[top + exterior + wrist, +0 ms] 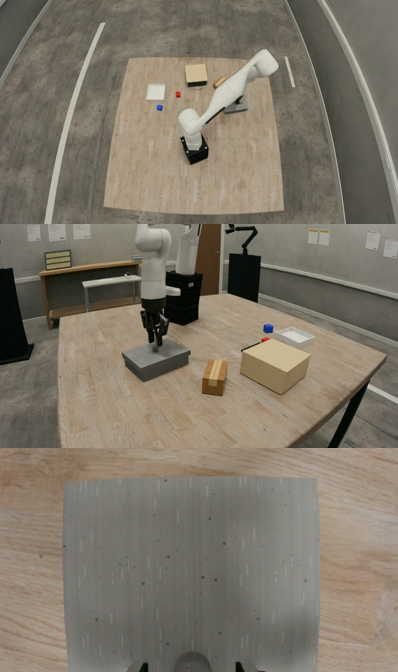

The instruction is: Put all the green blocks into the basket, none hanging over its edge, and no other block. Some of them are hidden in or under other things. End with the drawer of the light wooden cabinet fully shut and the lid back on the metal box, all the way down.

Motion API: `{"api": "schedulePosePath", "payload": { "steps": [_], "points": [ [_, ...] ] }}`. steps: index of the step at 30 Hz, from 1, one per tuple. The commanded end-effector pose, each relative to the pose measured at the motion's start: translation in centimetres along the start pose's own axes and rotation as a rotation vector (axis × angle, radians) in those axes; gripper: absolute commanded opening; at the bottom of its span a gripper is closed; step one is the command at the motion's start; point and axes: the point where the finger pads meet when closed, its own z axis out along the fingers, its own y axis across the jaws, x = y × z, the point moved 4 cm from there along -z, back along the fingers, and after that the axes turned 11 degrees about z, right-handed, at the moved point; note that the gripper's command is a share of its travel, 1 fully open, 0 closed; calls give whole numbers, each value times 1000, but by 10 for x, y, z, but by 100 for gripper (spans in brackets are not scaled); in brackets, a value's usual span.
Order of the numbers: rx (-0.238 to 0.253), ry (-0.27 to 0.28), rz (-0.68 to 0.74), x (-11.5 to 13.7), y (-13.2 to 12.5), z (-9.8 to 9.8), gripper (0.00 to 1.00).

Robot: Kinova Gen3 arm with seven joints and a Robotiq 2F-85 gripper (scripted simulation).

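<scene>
Wood table (pixel 194 183) (pixel 133 404) (pixel 30 573) among grey walls (pixel 364 33) (pixel 283 251).

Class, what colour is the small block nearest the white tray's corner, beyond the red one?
Blue; the exterior view shows it best.

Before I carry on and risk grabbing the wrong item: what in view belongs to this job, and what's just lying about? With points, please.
Part of the job:
- metal box (pixel 236 109) (pixel 164 366) with its lid (pixel 158 352) (pixel 190 563)
- light wooden cabinet (pixel 196 73) (pixel 275 356)
- basket (pixel 155 92) (pixel 295 337)

Just lying about:
- red block (pixel 178 94) (pixel 265 339)
- blue block (pixel 159 107) (pixel 267 328)

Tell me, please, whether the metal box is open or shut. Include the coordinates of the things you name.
Shut: in the exterior view its grey lid (pixel 169 348) (pixel 195 548) covers the box (pixel 164 366) evenly, with no gap showing.
</scene>
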Motion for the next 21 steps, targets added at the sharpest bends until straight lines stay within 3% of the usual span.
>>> {"api": "schedulePosePath", "payload": {
  "steps": [1,21],
  "points": [
    [-1,-1,0,-1,1,1,48],
    [-1,-1,0,-1,1,15,48]
  ]
}}
